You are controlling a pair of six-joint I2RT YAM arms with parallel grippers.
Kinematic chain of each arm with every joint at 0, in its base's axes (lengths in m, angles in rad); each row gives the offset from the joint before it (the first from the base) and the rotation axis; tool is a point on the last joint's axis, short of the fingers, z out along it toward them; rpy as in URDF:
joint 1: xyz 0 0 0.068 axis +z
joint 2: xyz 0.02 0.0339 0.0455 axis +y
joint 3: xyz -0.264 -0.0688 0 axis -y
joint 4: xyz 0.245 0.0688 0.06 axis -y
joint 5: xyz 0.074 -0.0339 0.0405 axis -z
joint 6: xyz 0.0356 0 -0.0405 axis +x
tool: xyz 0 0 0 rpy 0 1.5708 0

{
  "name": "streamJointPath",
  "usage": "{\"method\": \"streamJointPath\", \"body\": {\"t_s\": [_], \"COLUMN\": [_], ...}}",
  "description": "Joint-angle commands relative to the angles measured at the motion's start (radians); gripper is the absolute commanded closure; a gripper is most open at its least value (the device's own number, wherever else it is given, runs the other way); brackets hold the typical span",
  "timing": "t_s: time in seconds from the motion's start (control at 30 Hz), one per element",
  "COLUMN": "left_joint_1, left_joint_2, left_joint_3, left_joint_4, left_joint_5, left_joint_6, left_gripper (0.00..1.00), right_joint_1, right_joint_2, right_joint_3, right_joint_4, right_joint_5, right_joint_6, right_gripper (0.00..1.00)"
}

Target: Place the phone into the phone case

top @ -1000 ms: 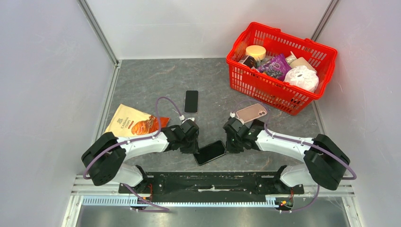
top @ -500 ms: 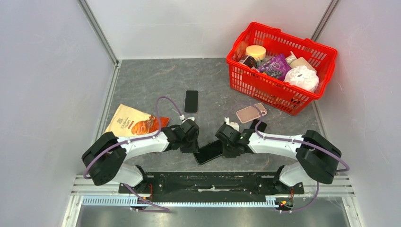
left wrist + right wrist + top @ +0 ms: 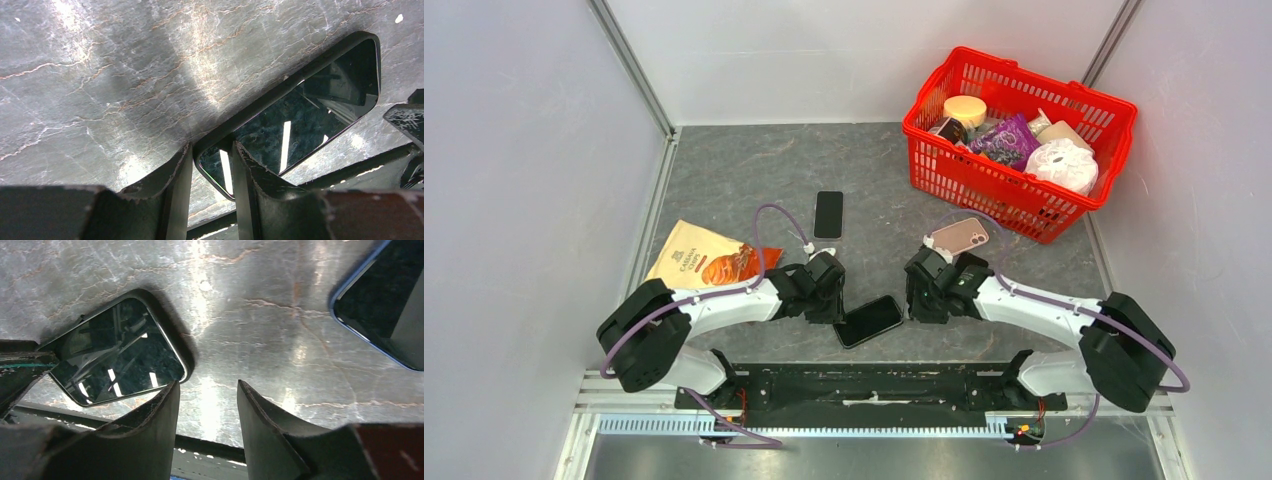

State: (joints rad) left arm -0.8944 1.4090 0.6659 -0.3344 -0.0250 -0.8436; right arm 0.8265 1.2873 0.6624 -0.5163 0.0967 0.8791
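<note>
A black phone point(image 3: 867, 320) lies screen up inside a black phone case point(image 3: 280, 95), between the two grippers near the table's front edge. My left gripper point(image 3: 829, 300) stands at its left end. In the left wrist view its fingers point(image 3: 211, 146) are apart and straddle the case's corner. One finger is just outside the rim and the other lies over the end of the screen. My right gripper point(image 3: 921, 298) sits just off the phone's right end. Its fingers point(image 3: 207, 382) are open over bare table with nothing between them, and the cased phone point(image 3: 117, 352) is to their left.
A second black phone point(image 3: 828, 214) lies further back, also seen as a dark slab point(image 3: 385, 310). A pink phone point(image 3: 957, 236) rests behind my right gripper. A red basket point(image 3: 984, 185) of groceries stands at the back right and a snack bag point(image 3: 709, 265) at the left.
My right gripper was shut; it reached left over the phone's right end, then drew back to the right and opened. The left gripper and the cased phone have stayed put.
</note>
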Motion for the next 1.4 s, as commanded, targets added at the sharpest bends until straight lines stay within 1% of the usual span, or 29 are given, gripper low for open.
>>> {"method": "streamJointPath", "body": {"t_s": [0.0, 0.17, 0.2, 0.3, 0.4, 0.5, 0.73, 0.87, 0.97, 1.03, 1.13, 1.2, 1.3, 1.37], "left_joint_1": [-0.003, -0.003, -0.003, -0.003, -0.003, -0.003, -0.003, -0.003, -0.002, -0.003, -0.003, -0.003, -0.003, -0.003], "left_joint_2": [0.022, 0.025, 0.027, 0.028, 0.031, 0.041, 0.054, 0.06, 0.065, 0.066, 0.066, 0.064, 0.06, 0.058], "left_joint_3": [0.014, 0.014, 0.016, 0.016, 0.017, 0.022, 0.033, 0.039, 0.049, 0.055, 0.06, 0.062, 0.063, 0.061], "left_joint_4": [0.057, 0.055, 0.055, 0.057, 0.058, 0.059, 0.061, 0.061, 0.056, 0.052, 0.046, 0.042, 0.038, 0.035], "left_joint_5": [-0.035, -0.034, -0.033, -0.035, -0.035, -0.035, -0.033, -0.032, -0.032, -0.034, -0.036, -0.036, -0.039, -0.04], "left_joint_6": [0.017, 0.016, 0.017, 0.017, 0.017, 0.017, 0.021, 0.024, 0.027, 0.027, 0.028, 0.028, 0.028, 0.028], "left_gripper": [0.61, 0.61, 0.61, 0.61, 0.61, 0.61, 0.61, 0.61, 0.6, 0.6, 0.6, 0.6, 0.6, 0.6], "right_joint_1": [-0.003, -0.001, -0.001, 0.011, 0.037, 0.073, 0.159, 0.208, 0.23, 0.235, 0.234, 0.227, 0.189, 0.135], "right_joint_2": [0.037, 0.082, 0.089, 0.116, 0.147, 0.192, 0.315, 0.397, 0.452, 0.474, 0.466, 0.441, 0.36, 0.29], "right_joint_3": [-0.006, -0.009, -0.009, -0.004, 0.007, 0.017, 0.01, 0.015, 0.023, 0.023, 0.029, 0.038, 0.033, 0.014], "right_joint_4": [0.094, 0.11, 0.109, 0.087, 0.061, 0.041, 0.049, 0.064, 0.089, 0.102, 0.096, 0.071, 0.048, 0.049], "right_joint_5": [-0.068, -0.059, -0.054, -0.02, 0.021, 0.041, 0.08, 0.102, 0.099, 0.095, 0.107, 0.12, 0.12, 0.092], "right_joint_6": [0.004, -0.001, -0.001, -0.006, -0.007, -0.001, 0.051, 0.08, 0.094, 0.099, 0.089, 0.077, 0.052, 0.029], "right_gripper": [0.46, 0.49, 0.52, 0.55, 0.63, 0.69, 0.8, 0.89, 0.92, 0.92, 0.92, 0.89, 0.79, 0.69]}}
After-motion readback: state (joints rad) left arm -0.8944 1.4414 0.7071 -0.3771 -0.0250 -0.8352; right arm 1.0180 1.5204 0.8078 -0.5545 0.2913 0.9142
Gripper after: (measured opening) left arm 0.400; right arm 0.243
